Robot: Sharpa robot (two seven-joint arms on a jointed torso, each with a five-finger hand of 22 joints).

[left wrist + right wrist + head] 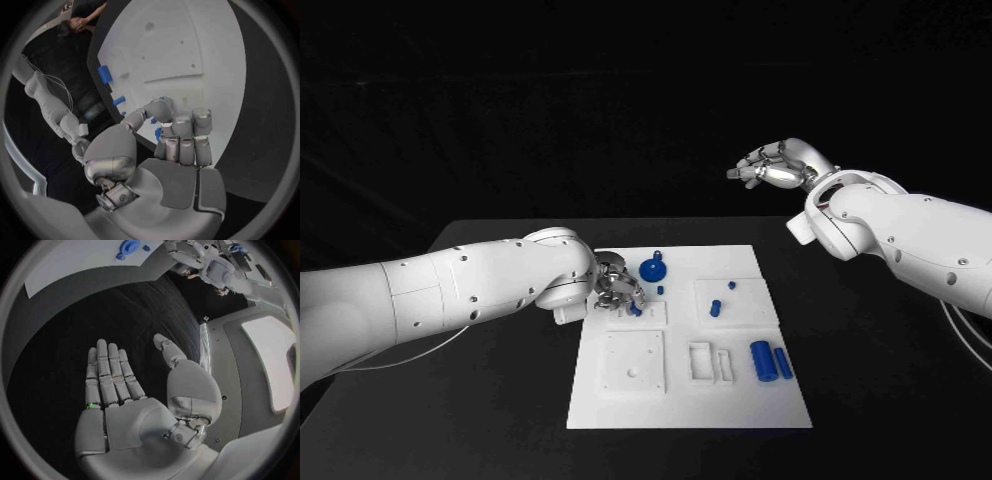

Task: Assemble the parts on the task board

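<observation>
Fingers (181, 132) of the left hand (617, 288) curl together over a small blue part (157, 133) at the task board's (733, 408) 10 o'clock corner; whether they truly clamp it, I cannot tell. Right hand (776, 166) hangs high at 1 o'clock, well off the board, fingers (109, 372) apart and flat, holding nothing. Blue round knob (655, 270) sits just beside the left hand; blue cylinder (763, 360) lies at 4 o'clock. Risk: a loose pinch lets the part tilt or drop, or the knuckles nudge the knob.
</observation>
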